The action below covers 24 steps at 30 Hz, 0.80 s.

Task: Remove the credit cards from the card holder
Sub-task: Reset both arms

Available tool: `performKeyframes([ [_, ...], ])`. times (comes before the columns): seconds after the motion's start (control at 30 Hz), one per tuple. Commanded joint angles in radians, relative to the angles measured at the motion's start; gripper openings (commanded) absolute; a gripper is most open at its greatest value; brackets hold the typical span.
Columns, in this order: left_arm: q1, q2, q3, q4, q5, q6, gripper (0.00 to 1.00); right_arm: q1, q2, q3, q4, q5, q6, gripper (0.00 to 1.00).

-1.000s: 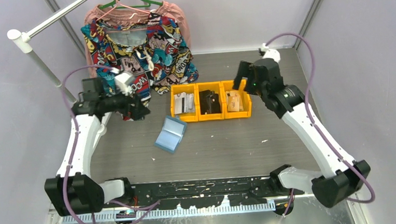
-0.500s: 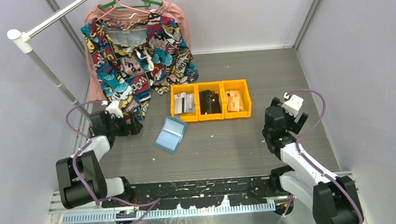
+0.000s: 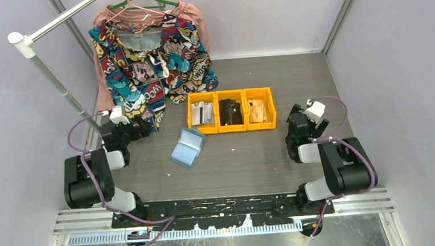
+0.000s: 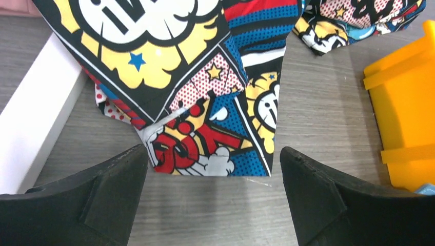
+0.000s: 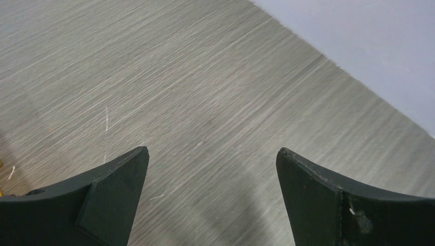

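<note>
The card holder [image 3: 187, 147] lies on the table in front of the orange bins, showing a light-blue face. Pale grey flat credit cards [image 3: 202, 112] rest in the left orange bin [image 3: 192, 123]. My left gripper [image 3: 142, 127] sits low at the left, well apart from the card holder. In the left wrist view it [image 4: 213, 151] is open with only table and a shirt hem between its fingers. My right gripper [image 3: 296, 123] is folded back at the right of the bins. In the right wrist view it [image 5: 212, 151] is open over bare table.
A comic-print shirt [image 3: 148, 59] hangs on a pink hanger from a white rail [image 3: 47, 76] at the back left, its hem [image 4: 205, 128] just ahead of my left fingers. Three orange bins [image 3: 232, 125] stand in a row; the left one's wall [image 4: 405, 113] shows at the right.
Both arms have pulled back from raised, reaching poses and folded down close to their bases. The right gripper has left the bins. The card holder has not moved.
</note>
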Motion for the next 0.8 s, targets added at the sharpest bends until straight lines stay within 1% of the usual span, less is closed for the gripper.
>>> performKeyframes([
  [0.0, -0.032, 0.039, -0.037, 0.29, -0.028, 0.02, 1.0, -0.009, 0.068, -0.008, 0.253, -0.116, -0.045, 1.0],
  [0.03, -0.061, 0.023, -0.045, 0.267, -0.062, 0.051, 1.0, -0.009, 0.077, -0.011, 0.266, -0.161, -0.064, 1.0],
  [0.07, -0.097, 0.022, -0.066, 0.284, -0.099, 0.083, 1.0, -0.008, 0.101, -0.016, 0.297, -0.209, -0.087, 0.99],
  [0.1, -0.137, 0.048, -0.092, 0.345, -0.134, 0.124, 1.0, -0.009, 0.13, -0.018, 0.321, -0.256, -0.101, 0.99],
  [0.13, -0.175, 0.121, -0.118, 0.503, -0.186, 0.139, 1.0, -0.008, 0.184, -0.024, 0.418, -0.278, -0.131, 0.99],
  [0.17, -0.198, 0.144, -0.123, 0.55, -0.216, 0.146, 1.0, -0.004, 0.205, -0.013, 0.401, -0.272, -0.144, 1.0],
  [0.2, -0.211, 0.109, -0.102, 0.447, -0.234, 0.155, 1.0, -0.006, 0.179, 0.014, 0.297, -0.28, -0.118, 1.0],
  [0.23, -0.216, 0.074, -0.057, 0.296, -0.256, 0.159, 1.0, -0.029, 0.176, 0.04, 0.252, -0.304, -0.101, 0.99],
  [0.27, -0.217, 0.082, -0.011, 0.217, -0.283, 0.151, 1.0, -0.058, 0.18, 0.055, 0.236, -0.333, -0.085, 0.99],
  [0.3, -0.224, 0.102, -0.006, 0.257, -0.299, 0.149, 1.0, -0.082, 0.164, 0.063, 0.19, -0.36, -0.06, 0.99],
  [0.33, -0.229, 0.106, -0.02, 0.288, -0.299, 0.156, 1.0, -0.088, 0.164, 0.061, 0.189, -0.369, -0.055, 1.0],
  [0.37, -0.229, 0.095, -0.015, 0.256, -0.292, 0.156, 1.0, -0.089, 0.172, 0.052, 0.225, -0.369, -0.063, 0.99],
  [0.4, -0.229, 0.088, -0.014, 0.245, -0.291, 0.157, 1.0, -0.089, 0.165, 0.049, 0.213, -0.37, -0.062, 0.99],
  [0.47, -0.229, 0.099, -0.02, 0.28, -0.297, 0.156, 1.0, -0.089, 0.165, 0.051, 0.215, -0.374, -0.063, 0.99],
  [0.53, -0.229, 0.093, -0.017, 0.259, -0.292, 0.156, 1.0, -0.089, 0.16, 0.05, 0.212, -0.373, -0.066, 0.99],
  [0.77, -0.229, 0.096, -0.019, 0.268, -0.294, 0.157, 1.0, -0.089, 0.164, 0.05, 0.215, -0.374, -0.066, 0.99],
])
